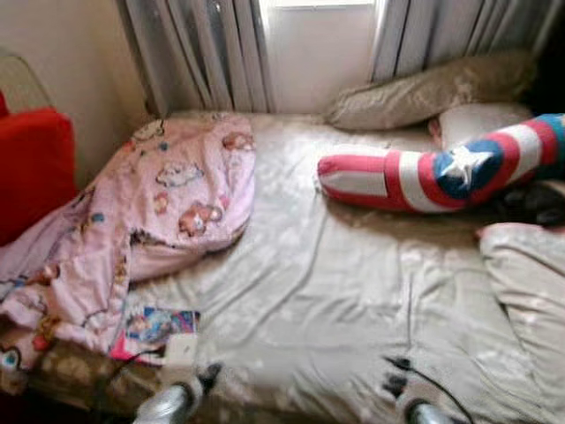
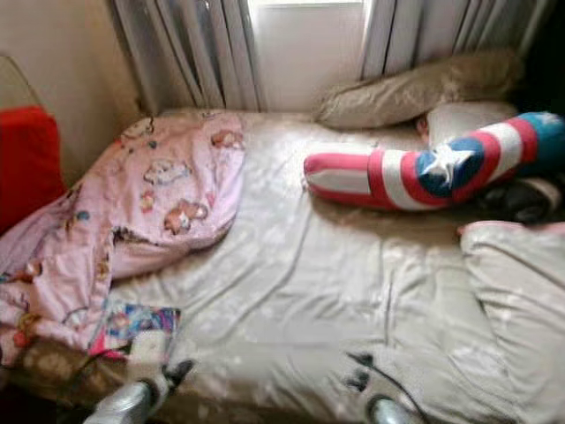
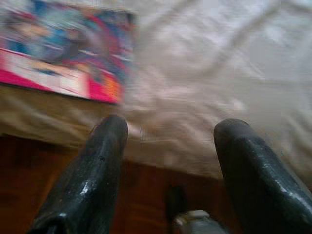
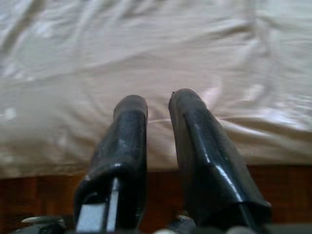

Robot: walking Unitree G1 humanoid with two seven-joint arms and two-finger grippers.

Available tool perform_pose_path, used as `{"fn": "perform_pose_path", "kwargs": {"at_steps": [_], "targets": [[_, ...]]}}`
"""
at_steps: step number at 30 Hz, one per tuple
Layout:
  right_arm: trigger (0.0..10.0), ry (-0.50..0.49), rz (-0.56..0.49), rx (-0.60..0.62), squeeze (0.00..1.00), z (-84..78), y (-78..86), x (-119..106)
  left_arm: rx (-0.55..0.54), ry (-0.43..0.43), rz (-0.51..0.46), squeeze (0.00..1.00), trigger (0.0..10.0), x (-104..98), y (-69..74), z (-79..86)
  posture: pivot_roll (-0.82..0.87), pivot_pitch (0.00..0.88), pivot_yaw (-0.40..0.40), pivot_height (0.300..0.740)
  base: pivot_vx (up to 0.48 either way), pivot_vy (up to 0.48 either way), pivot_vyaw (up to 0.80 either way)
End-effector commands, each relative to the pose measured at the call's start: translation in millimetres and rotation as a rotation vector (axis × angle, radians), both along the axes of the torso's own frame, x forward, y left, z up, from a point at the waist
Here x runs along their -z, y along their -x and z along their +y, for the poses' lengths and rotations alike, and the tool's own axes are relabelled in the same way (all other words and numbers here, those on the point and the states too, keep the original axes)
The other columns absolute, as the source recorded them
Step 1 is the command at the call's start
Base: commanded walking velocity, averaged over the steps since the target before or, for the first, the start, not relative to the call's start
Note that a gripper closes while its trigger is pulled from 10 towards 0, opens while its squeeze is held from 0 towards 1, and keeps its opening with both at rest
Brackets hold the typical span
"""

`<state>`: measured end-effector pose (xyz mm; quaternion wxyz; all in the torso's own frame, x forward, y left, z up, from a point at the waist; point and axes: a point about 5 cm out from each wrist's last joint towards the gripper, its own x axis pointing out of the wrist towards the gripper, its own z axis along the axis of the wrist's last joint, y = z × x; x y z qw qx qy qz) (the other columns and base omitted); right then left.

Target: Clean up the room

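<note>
Ahead, a bed (image 1: 309, 291) with a creased pale sheet runs to a curtained window (image 1: 318, 44). A pink quilt (image 1: 150, 212) printed with cartoon figures lies bunched on the bed's left side and spills over its near left edge. Just beside the quilt's lower end, a bright book (image 1: 154, 325) lies flat near the bed's front edge. A long pillow (image 1: 441, 172) in red, white and blue with a white star lies across the right part of the bed, and a beige pillow (image 1: 433, 88) sits behind it against the curtains. Another pale cushion (image 1: 530, 283) lies at the right edge. A red cushion (image 1: 31, 168) stands left of the bed.

Both arms are low at the bed's front edge. The left claw (image 3: 168, 129) hangs just before the edge with its fingers spread wide and nothing between them; the book lies just beyond it on the sheet. The right claw (image 4: 158, 105) points at bare sheet, its fingers nearly together with a narrow gap, gripping nothing. Dark wooden floor (image 4: 29, 192) shows under the bed edge.
</note>
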<state>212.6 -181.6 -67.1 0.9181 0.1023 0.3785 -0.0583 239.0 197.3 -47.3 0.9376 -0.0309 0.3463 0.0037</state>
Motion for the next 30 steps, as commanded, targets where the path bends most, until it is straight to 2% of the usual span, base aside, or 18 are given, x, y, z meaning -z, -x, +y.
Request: {"fn": "perform_pose_path", "kwargs": {"at_steps": [1,18,30], "targets": [[10.0,0.014,0.02,0.032,0.0,-10.7,7.0,2.7,0.019,0.01,0.009,0.0,10.0,1.2,-0.3,-7.5,0.07,0.0,0.051,0.74,0.0,0.48,0.0],[10.0,0.007,0.032,0.015,0.0,-9.4,11.3,5.2,0.026,0.012,0.028,0.0,10.0,4.6,4.2,-8.5,0.05,0.0,0.045,0.74,0.0,0.48,0.0],[10.0,0.026,0.046,-0.012,0.0,-13.9,16.8,7.3,0.009,0.025,0.061,0.0,10.0,12.6,15.2,-13.6,0.05,0.0,0.012,0.74,0.0,0.48,0.0]]}}
